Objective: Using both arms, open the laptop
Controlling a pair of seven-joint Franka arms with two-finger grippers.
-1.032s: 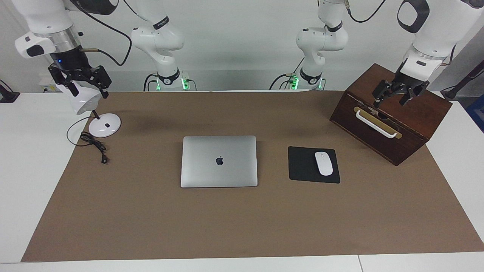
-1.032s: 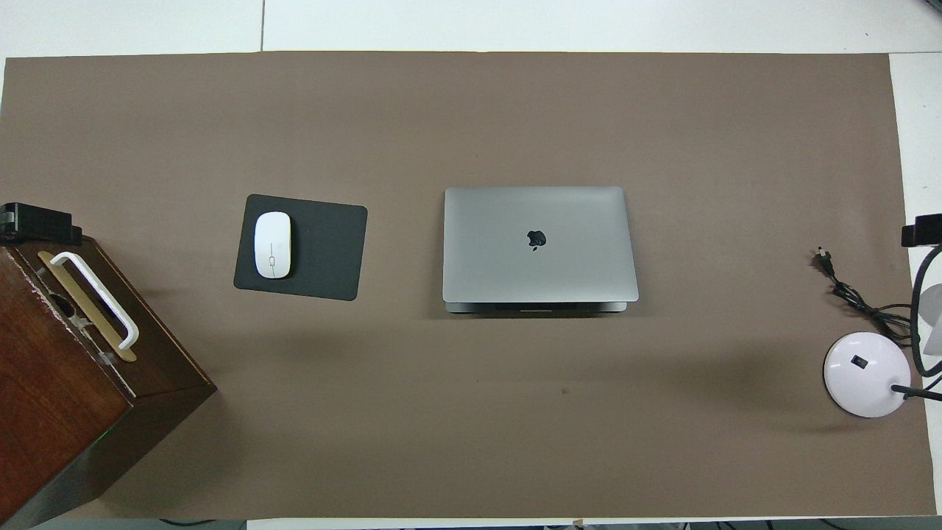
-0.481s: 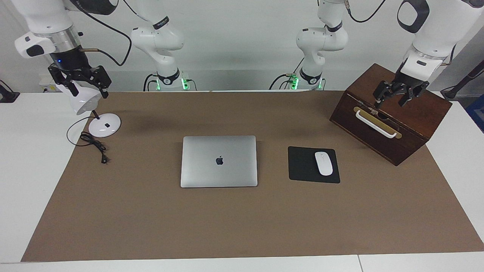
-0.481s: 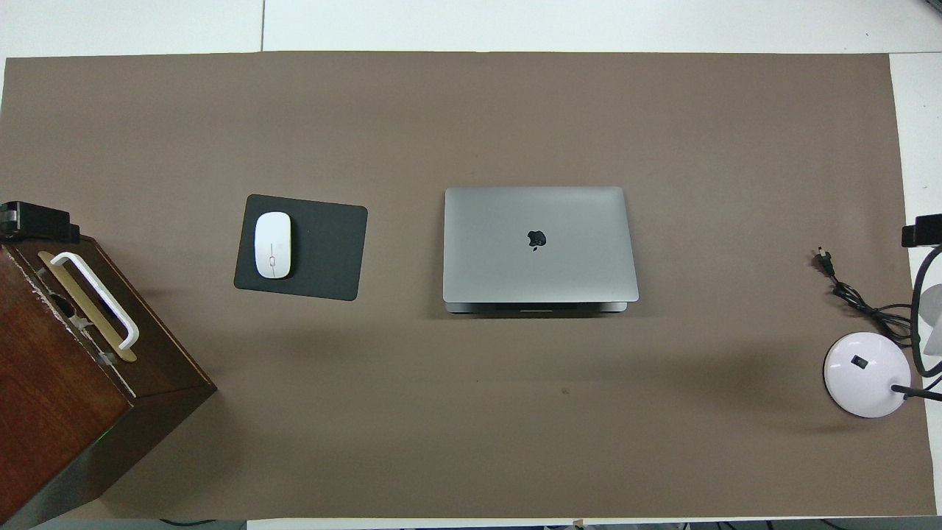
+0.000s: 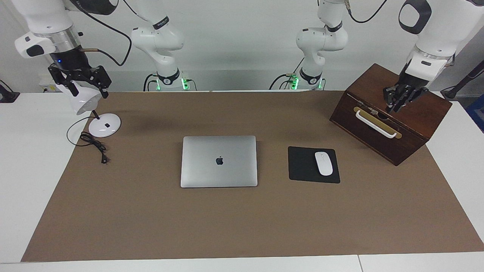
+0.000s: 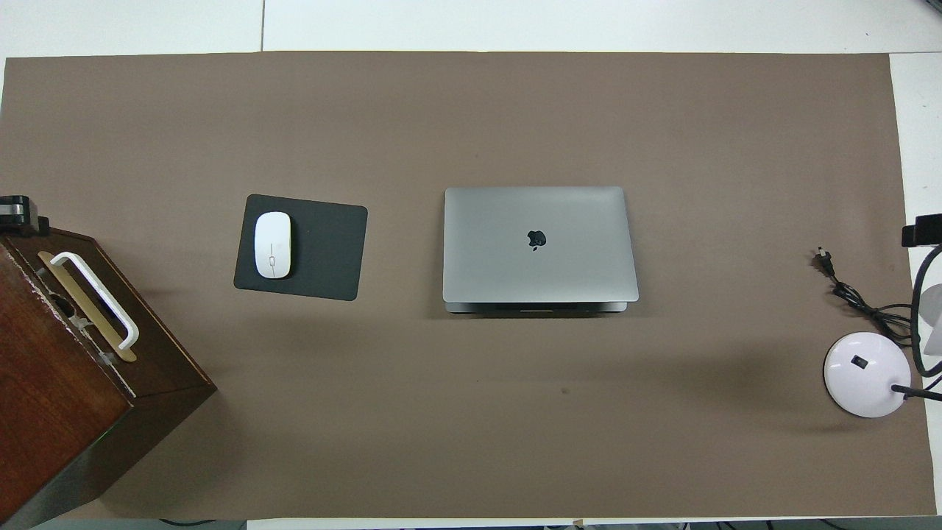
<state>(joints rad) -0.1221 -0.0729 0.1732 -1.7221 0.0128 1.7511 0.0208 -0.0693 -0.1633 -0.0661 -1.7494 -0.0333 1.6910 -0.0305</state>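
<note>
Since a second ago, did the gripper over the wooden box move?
Yes. The left gripper has drawn its fingers together above the wooden box; it hangs just past the box's white handle.

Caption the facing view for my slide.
Closed laptop untouched mid-table; left gripper over wooden box, right gripper above lamp.

Bright, even overhead light; soft shadows on brown mat (image 5: pixel 151 219); sharp focus.

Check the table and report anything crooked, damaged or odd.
The wooden box at the left arm's end sits turned at an angle to the mat's edges, unlike the squarely laid, closed laptop. The mouse pad is slightly skewed. Pale scuffs mark the box's edge near its white handle. Nothing is spilled.
</note>
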